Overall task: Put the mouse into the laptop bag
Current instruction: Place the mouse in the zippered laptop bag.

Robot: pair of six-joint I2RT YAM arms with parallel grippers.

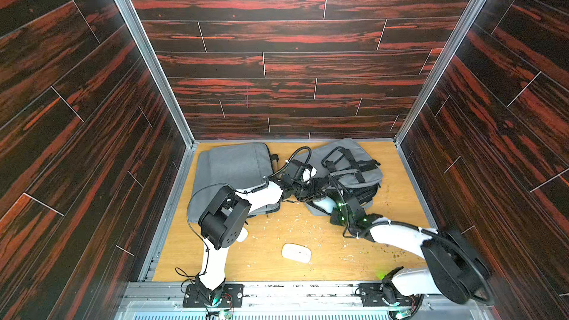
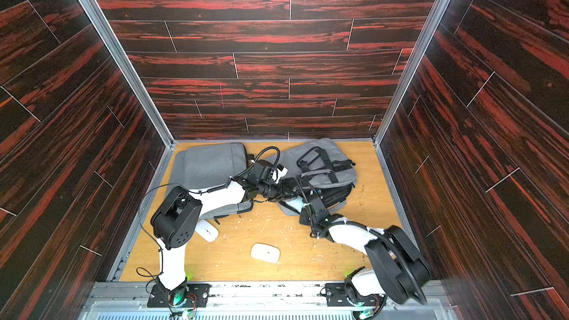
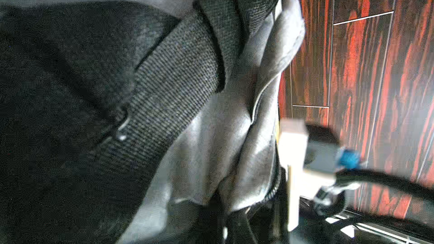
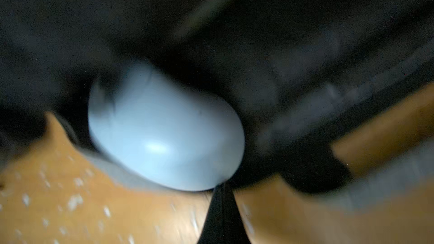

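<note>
The grey laptop bag (image 1: pixel 354 177) with black straps lies at the back right of the table, its dark opening facing the front. A white mouse (image 4: pixel 164 134) rests at the mouth of that opening, wholly on the bag; in both top views it shows as a pale patch (image 1: pixel 323 205) (image 2: pixel 292 203). My right gripper (image 4: pixel 222 198) is shut and empty, its tip right against the mouse's near edge. My left gripper (image 1: pixel 312 187) reaches across to the bag's left side and is shut on its grey fabric (image 3: pixel 234 160), beside a black webbing strap (image 3: pixel 178 78).
A second flat grey bag (image 1: pixel 234 170) lies at the back left under my left arm. Two more white mice sit on the wood: one mid-front (image 1: pixel 296 252), one near my left elbow (image 2: pixel 207 230). Pale crumbs dot the table (image 1: pixel 277 269). Dark walls enclose three sides.
</note>
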